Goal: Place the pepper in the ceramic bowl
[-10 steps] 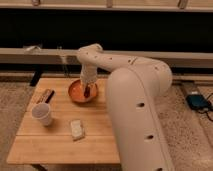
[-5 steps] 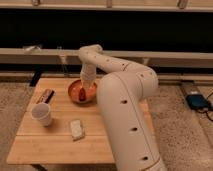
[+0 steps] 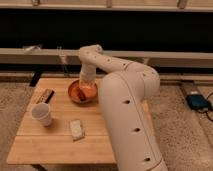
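So this looks like the drop-off stage. The arm reaches over the wooden table [image 3: 60,142] and the gripper [image 3: 88,89] sits right down in or just above the ceramic bowl [image 3: 75,94] — the wrist covers only part of the bowl's back edge. The gripper has opened and let go of the pepper.

The pepper [image 3: 82,94] — my best read is that a darker reddish bit inside the bowl, right under the gripper, is it, but against the orange glaze it's hard to separate. It's resting on the bowl floor, not hanging from the gripper.

The next move would be a straight lift up so the wrist doesn't nudge the rim.

Other stuff on the table: a white cup [image 3: 42,113] at the left, a dark rectangular bar [image 3: 45,96] behind it, and a pale blocky item [image 3: 76,129] near the front. All sit apart from the bowl.
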`<state>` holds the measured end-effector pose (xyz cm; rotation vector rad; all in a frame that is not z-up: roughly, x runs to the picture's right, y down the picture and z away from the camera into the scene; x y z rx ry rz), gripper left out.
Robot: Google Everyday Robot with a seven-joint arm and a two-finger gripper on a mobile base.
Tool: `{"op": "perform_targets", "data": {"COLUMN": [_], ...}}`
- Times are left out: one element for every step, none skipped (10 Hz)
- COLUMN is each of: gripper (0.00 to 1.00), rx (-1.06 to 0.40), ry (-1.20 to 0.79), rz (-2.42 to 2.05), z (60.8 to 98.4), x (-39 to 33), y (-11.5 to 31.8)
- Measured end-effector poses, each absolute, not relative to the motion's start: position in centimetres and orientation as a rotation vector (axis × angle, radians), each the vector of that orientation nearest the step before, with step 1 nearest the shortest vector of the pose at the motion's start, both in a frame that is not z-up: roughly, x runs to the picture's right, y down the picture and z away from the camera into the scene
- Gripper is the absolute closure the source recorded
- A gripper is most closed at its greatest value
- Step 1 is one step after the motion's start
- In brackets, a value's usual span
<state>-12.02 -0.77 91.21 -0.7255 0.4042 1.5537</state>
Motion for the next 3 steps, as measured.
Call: {"op": "perform_targets", "data": {"gripper": [0.29,0.29,0.29], "rx": [-0.726,-0.725,-0.725], "ry": [0.405,0.405,0.405], "rz": [1.554,1.554,1.554], "z": [91.22,91.22,91.22], "x": [-12.0,-11.96,-11.93], "y": [-0.75,-0.75,-0.76]}}
